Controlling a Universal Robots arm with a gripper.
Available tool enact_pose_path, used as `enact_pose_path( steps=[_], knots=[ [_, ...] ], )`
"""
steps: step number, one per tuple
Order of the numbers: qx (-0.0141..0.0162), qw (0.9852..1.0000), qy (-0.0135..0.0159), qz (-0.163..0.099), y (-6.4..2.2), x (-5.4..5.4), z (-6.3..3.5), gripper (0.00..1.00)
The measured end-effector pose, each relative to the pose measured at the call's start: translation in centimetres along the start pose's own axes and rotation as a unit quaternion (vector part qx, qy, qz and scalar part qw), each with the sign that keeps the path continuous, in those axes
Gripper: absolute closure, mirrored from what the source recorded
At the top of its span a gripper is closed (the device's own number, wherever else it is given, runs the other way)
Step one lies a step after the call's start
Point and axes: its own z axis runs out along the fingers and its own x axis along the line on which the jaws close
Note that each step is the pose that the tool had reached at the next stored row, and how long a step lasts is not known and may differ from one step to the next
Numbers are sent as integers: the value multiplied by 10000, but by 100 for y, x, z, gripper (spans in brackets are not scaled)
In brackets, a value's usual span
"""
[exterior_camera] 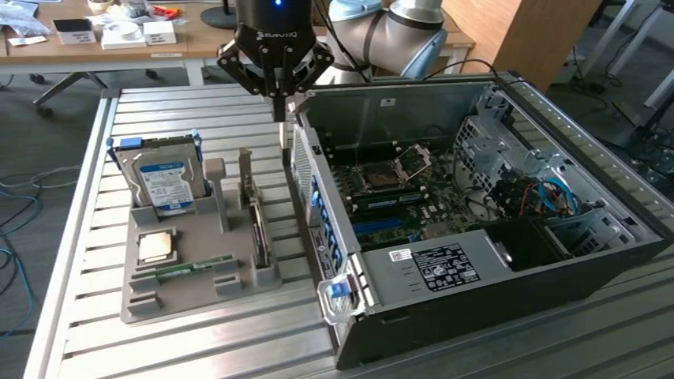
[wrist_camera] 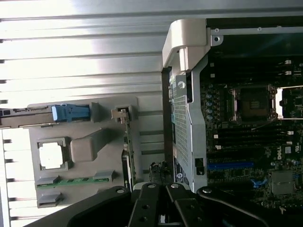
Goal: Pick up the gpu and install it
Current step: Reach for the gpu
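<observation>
**Approach phase of the pick, before contact.** The end effector [exterior_camera: 279, 110] hangs over the far corner of the open computer case [exterior_camera: 589, 260], above the gap between the case and the grey holder [exterior_camera: 179, 304]. Its fingers are pressed together and grip nothing.

The gpu [exterior_camera: 257, 233] has not been lifted. It stands on edge in a slot of the holder, on the side nearest the case and just beside the case's perforated wall. The same holder carries a hard drive [exterior_camera: 163, 180] and a RAM strip [exterior_camera: 196, 267], both farther from the case than the card. The holder and the case rest on the slatted metal surface [exterior_camera: 95, 339].

**Orientation.** The card's long axis runs parallel to the case wall beside it, and its flat faces look toward and away from the case. In the wrist view the gpu [wrist_camera: 127, 153] shows as a thin line, with what seems to be its metal bracket at the end beside the hard drive. Which face carries the fan cannot be told.

**Judgement.** The task is at an early stage, as neither the pick nor the installation has been done. A grasp from this pose would call for the fingers to part, line up across the card's thin upper edge and descend between the case wall and the holder's posts, where clearance looks tight. Installation would then require turning the card to suit the motherboard [exterior_camera: 421, 197] lying inside the case.
</observation>
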Motion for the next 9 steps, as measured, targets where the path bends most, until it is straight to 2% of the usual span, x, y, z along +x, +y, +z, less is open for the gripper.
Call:
enact_pose_path(
  steps=[9],
  knots=[
    [0, 10000, 0, -1, -5, 70, -2, 89]
  ],
)
